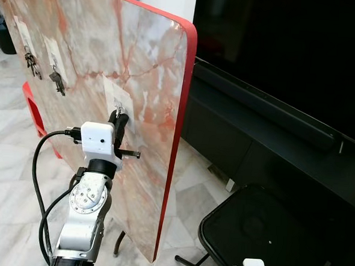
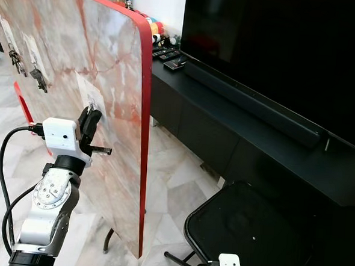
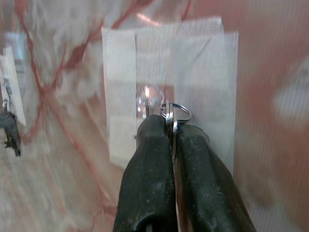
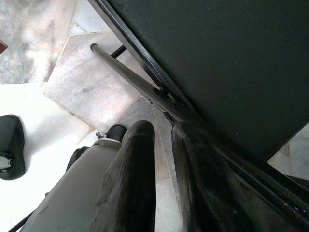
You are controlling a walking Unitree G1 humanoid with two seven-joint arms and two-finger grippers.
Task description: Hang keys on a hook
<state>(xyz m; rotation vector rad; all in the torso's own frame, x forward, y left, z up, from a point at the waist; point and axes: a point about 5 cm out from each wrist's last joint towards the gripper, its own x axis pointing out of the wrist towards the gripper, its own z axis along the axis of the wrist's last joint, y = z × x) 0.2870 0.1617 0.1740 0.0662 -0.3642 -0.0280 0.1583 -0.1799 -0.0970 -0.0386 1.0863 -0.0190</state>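
Keys already hang from two hooks toward the left of the upright marble board (image 1: 98, 50): one bunch (image 1: 32, 64) farthest left, a second set (image 1: 57, 82) beside it. Nearer the board's red right edge, the left gripper (image 3: 170, 126) presses its fingers tight on a key ring (image 3: 176, 112), held right at the clear taped hook (image 3: 146, 99); whether the ring is over it yet I cannot tell. Hooking on and letting go look to remain. Right gripper (image 4: 161, 133) hangs idle, fingers slightly parted and empty, by a black chair (image 1: 261, 234).
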